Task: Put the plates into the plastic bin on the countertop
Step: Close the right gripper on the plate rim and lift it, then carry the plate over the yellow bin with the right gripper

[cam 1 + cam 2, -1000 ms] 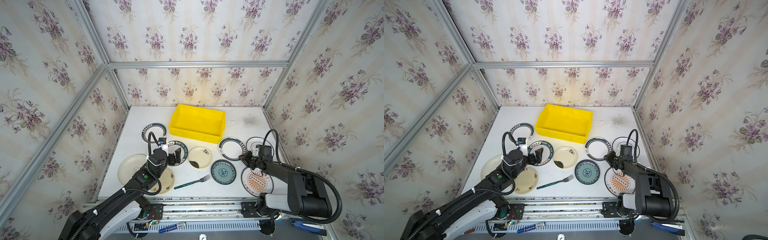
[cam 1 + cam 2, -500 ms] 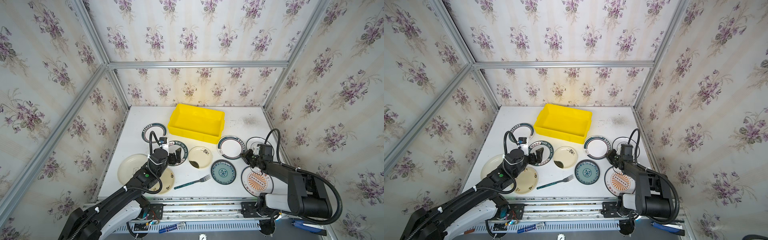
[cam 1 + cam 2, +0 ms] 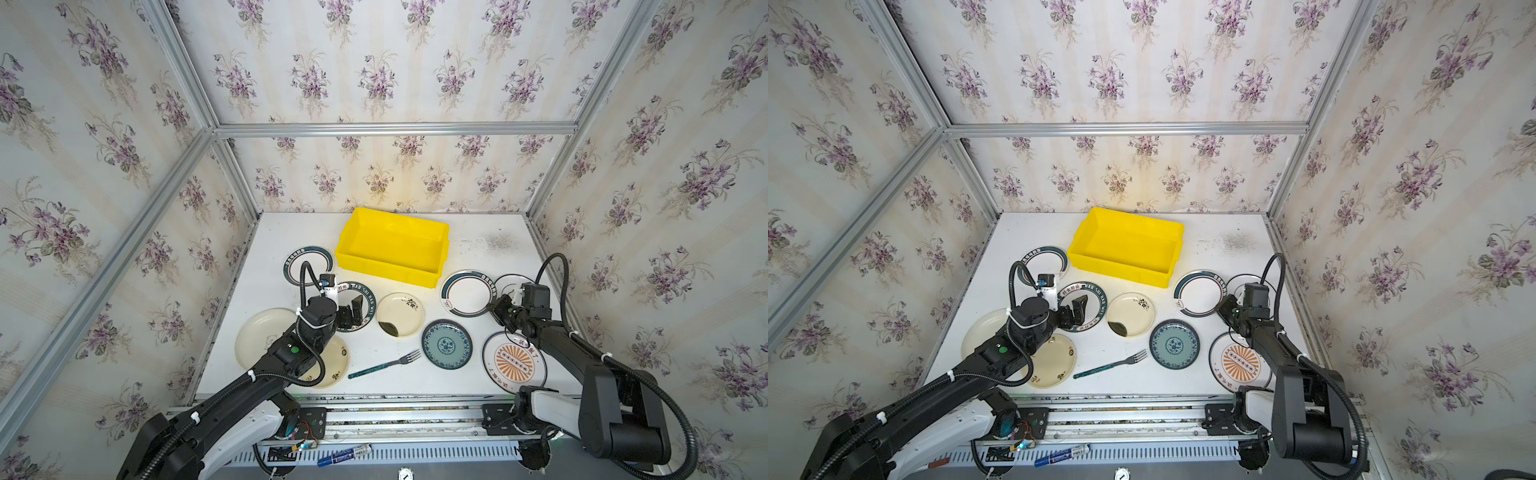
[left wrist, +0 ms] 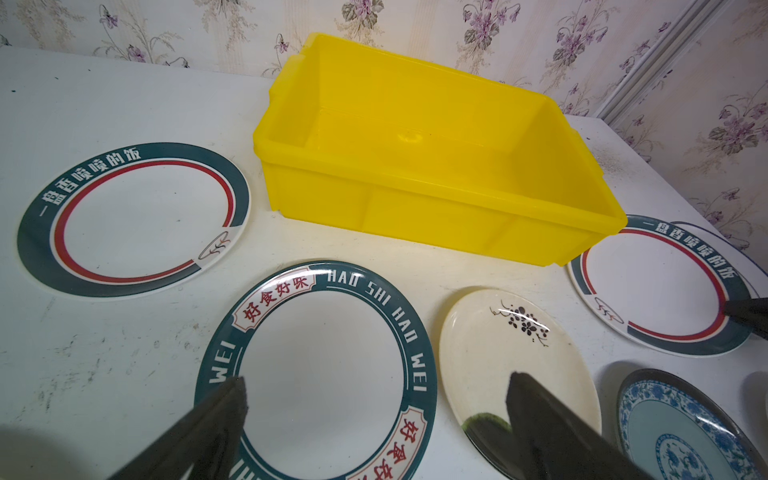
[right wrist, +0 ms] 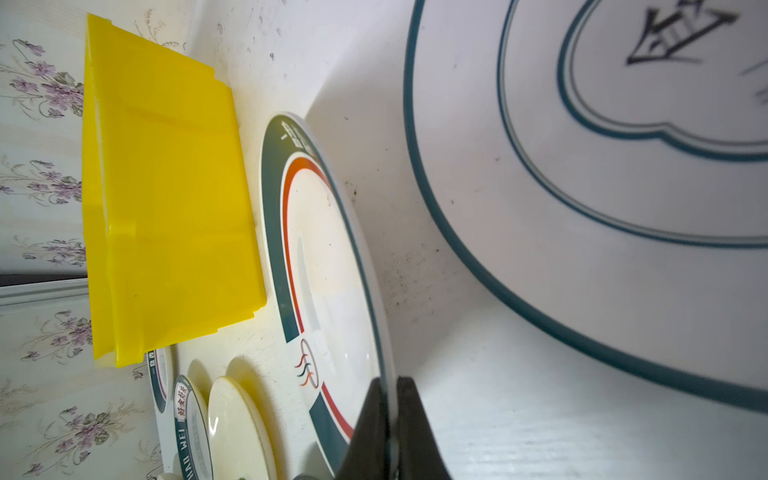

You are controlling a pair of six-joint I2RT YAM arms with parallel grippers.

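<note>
– Floral-papered walls enclose a white speckled worktop (image 3: 478, 249); where on it does the yellow bin (image 3: 386, 272) stand?
– Toward the back, near the middle. Every visible plate lies outside it.
– Which plate do the right jaws grip?
– The teal-banded plate with a red arc (image 3: 467, 293), just right of the bin's front corner. In the right wrist view its rim passes between the two dark fingers (image 5: 419, 436). They pinch it from both faces, at the edge nearest the right arm. That edge is lifted off the worktop.
– And the left jaws?
– Spread wide, above the plate lettered HAO SHI HAO WEI (image 4: 320, 365). In the left wrist view one finger overlies that plate's teal rim. The other overlies the neighbouring cream plate with a black sprig (image 4: 515, 345). Most of the lettered plate lies between them; they do not touch it.
– What lies nearby?
– A thin-lined white plate (image 3: 507, 282) sits beside the right wrist. A blue patterned plate (image 3: 446, 344), an orange sunburst plate (image 3: 514, 363) and a teal fork (image 3: 384, 363) lie toward the front.
</note>
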